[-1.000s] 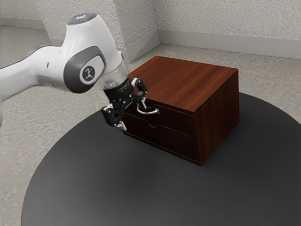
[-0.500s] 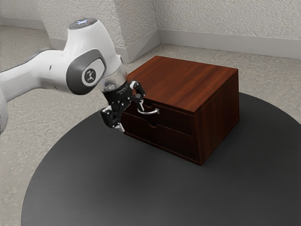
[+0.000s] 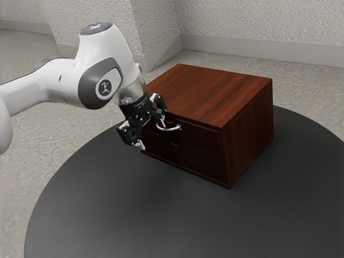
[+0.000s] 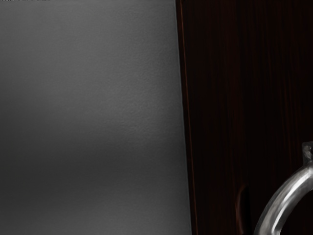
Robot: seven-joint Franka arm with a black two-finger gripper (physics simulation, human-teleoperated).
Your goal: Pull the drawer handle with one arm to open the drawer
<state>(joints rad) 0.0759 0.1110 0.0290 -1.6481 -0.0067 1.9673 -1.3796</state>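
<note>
Handle (image 3: pixel 170 128): silver ring on the upper drawer (image 3: pixel 189 132) of the wooden box (image 3: pixel 215 91); the drawer looked shut.
Jaws: apart beside the ring, not clamped.
Advice: clamp squarely on the ring, then pull straight outward over the desk (image 3: pixel 134 215).

drawer (image 3: pixel 200 135): upper of two in a dark red-brown wooden cabinet (image 3: pixel 215 91), mid-frame in the exterior view, on the round black bench (image 3: pixel 161 215) | state: front about flush with the lower drawer's front | handle (image 3: pixel 170 128): silvery curved loop standing out from the front; lower right corner of the wrist view (image 4: pixel 283 198)
</note>
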